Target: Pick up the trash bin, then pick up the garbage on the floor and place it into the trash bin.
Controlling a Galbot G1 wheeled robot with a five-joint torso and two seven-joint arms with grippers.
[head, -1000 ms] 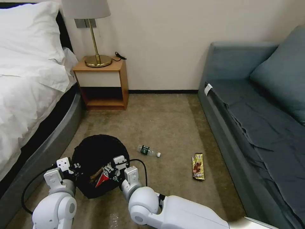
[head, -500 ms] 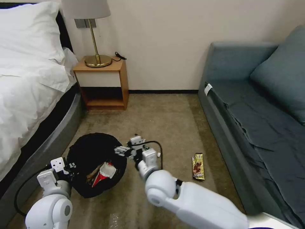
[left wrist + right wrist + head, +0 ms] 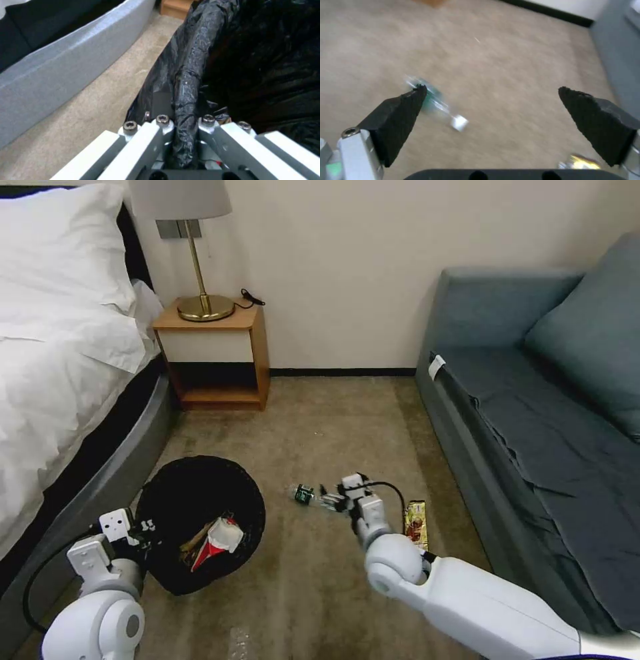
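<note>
Left gripper [image 3: 181, 140] nearest, clamped on the crinkly black liner at the rim of the round black trash bin [image 3: 175, 488]. Inside it: red-and-white snack packet [image 3: 215, 543], what looks like crumpled brown paper [image 3: 195, 543]. Two pieces in, then. Right gripper [image 3: 493, 100], jaws spread wide and empty, hovers over carpet by the small clear green-labelled bottle [image 3: 308, 495]. Gold-brown wrapper [image 3: 416, 521] lies just beyond, near the grey sofa [image 3: 533, 433]. Three pieces left, with the clear plastic at the head view's bottom edge.

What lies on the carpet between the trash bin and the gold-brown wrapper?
In the head view, the small clear bottle lies between the trash bin and the gold-brown wrapper, with the open right pincer over its cap end. Otherwise bare carpet.
</note>
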